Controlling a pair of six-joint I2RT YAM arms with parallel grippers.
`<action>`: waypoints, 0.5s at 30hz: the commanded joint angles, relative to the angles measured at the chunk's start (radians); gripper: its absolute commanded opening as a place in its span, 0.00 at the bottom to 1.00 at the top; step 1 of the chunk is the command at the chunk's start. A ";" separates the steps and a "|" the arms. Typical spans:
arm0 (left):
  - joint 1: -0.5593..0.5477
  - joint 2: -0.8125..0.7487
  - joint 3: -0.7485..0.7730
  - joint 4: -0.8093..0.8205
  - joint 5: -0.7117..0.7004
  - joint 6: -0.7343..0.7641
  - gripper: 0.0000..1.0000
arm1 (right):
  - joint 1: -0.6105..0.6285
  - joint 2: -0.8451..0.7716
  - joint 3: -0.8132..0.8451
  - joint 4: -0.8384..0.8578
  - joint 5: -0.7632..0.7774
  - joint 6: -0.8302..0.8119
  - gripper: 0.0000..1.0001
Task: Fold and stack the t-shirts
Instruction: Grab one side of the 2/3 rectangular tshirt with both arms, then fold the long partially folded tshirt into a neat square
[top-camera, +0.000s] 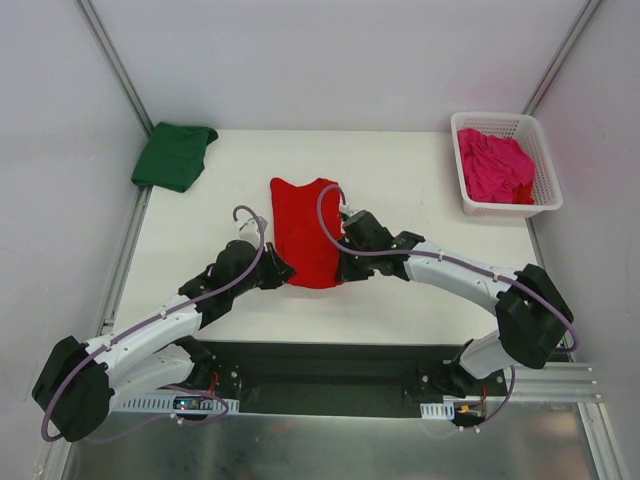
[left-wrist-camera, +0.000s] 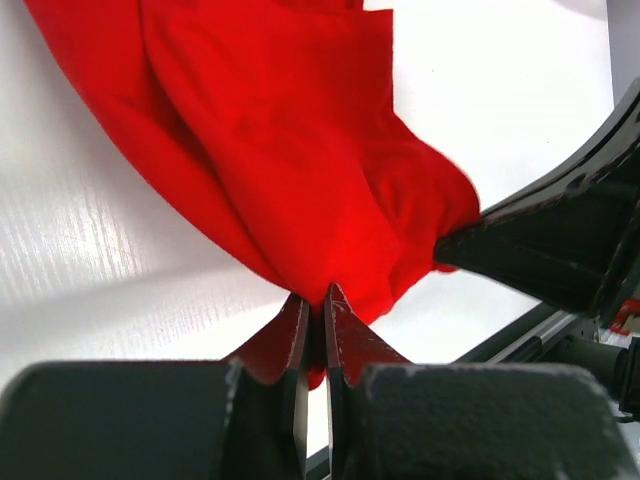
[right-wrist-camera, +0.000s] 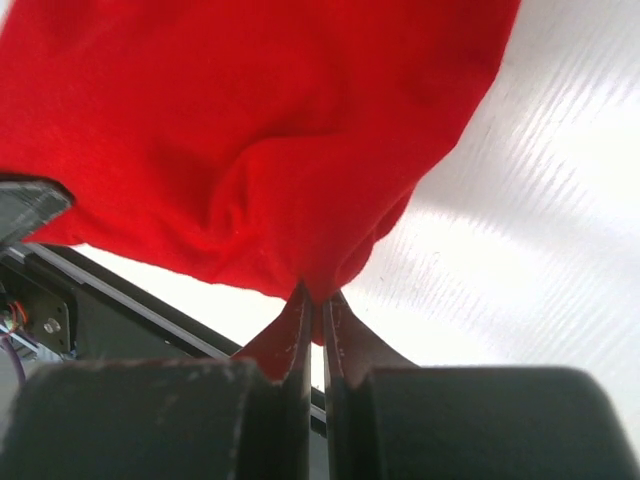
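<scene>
1. Red shirt (top-camera: 305, 232): mid-table, near hem apparently lifted.
2. Left gripper (left-wrist-camera: 315, 300) and right gripper (right-wrist-camera: 313, 298): each pinching that hem.
3. Green shirt (top-camera: 175, 155): far-left corner.
4. Pink shirt (top-camera: 495, 165): in basket (top-camera: 546, 170), far-right corner.

bright even overhead light, glare on table (left-wrist-camera: 90, 260), near fingers (right-wrist-camera: 290, 350) blurred.

A fixed camera high above the near edge looks down on the whole bench (top-camera: 420, 200). Two wrist cameras look out along the left pincer (left-wrist-camera: 316, 305) and right pincer (right-wrist-camera: 314, 305) at very close range. All three views share the red t-shirt (top-camera: 305, 235), at its near hem.
</scene>
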 joint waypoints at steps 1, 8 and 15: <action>-0.006 -0.004 0.062 -0.027 -0.031 0.042 0.00 | -0.056 -0.030 0.087 -0.056 0.017 -0.051 0.01; -0.006 -0.013 0.069 -0.057 -0.034 0.051 0.00 | -0.082 -0.079 0.118 -0.125 0.046 -0.097 0.02; -0.006 0.004 0.091 -0.065 -0.078 0.074 0.00 | -0.110 -0.064 0.124 -0.124 0.058 -0.119 0.01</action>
